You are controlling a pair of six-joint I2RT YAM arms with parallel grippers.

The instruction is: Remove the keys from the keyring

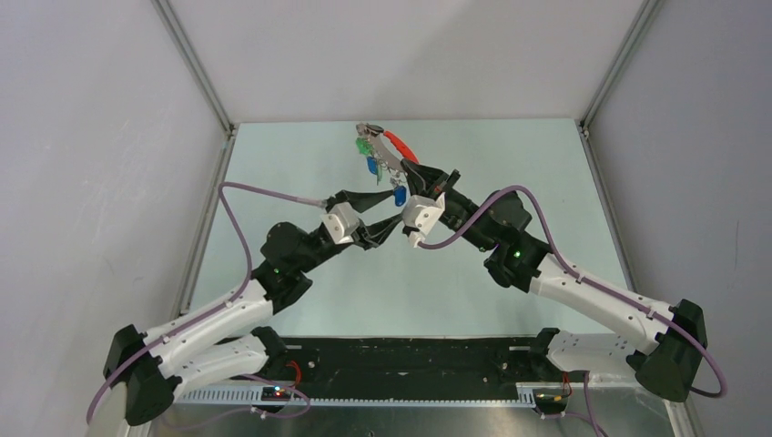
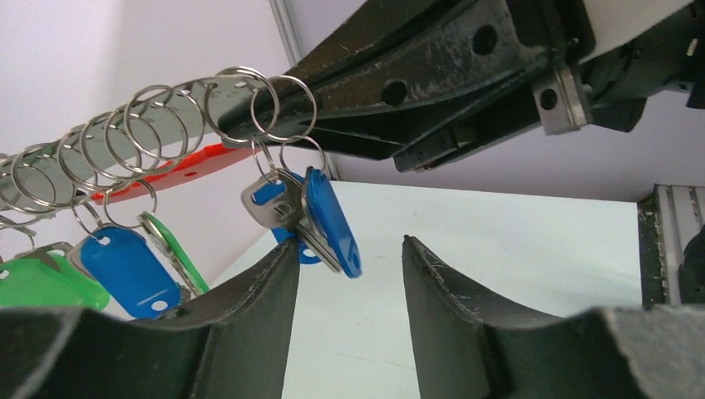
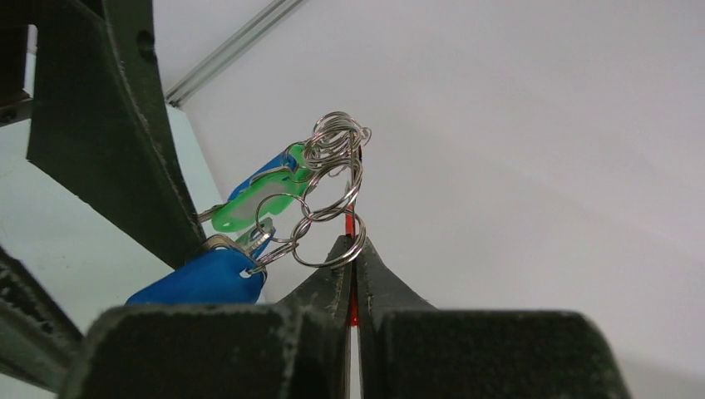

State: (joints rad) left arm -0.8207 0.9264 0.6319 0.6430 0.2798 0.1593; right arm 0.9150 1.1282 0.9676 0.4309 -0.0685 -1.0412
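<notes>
Left gripper (image 2: 349, 247) is partly open, jaws flanking the nearest blue-tagged key (image 2: 328, 220) but not pinching it. I'd close squarely on the tag rather than the thin split ring, then draw it steadily along and off. Just beyond, the keyring (image 2: 166, 112) hangs high over the table (image 1: 300, 173) with the other keys (image 2: 125, 266) dangling, and the right gripper (image 3: 355, 253) is clamped tight on its red loop (image 2: 179, 166).

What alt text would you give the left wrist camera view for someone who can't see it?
A blue-tagged key hangs from the keyring in line with the open jaws of the left gripper, not yet gripped. The right gripper holds the keyring from the upper right; more blue and green tags dangle at left.
</notes>
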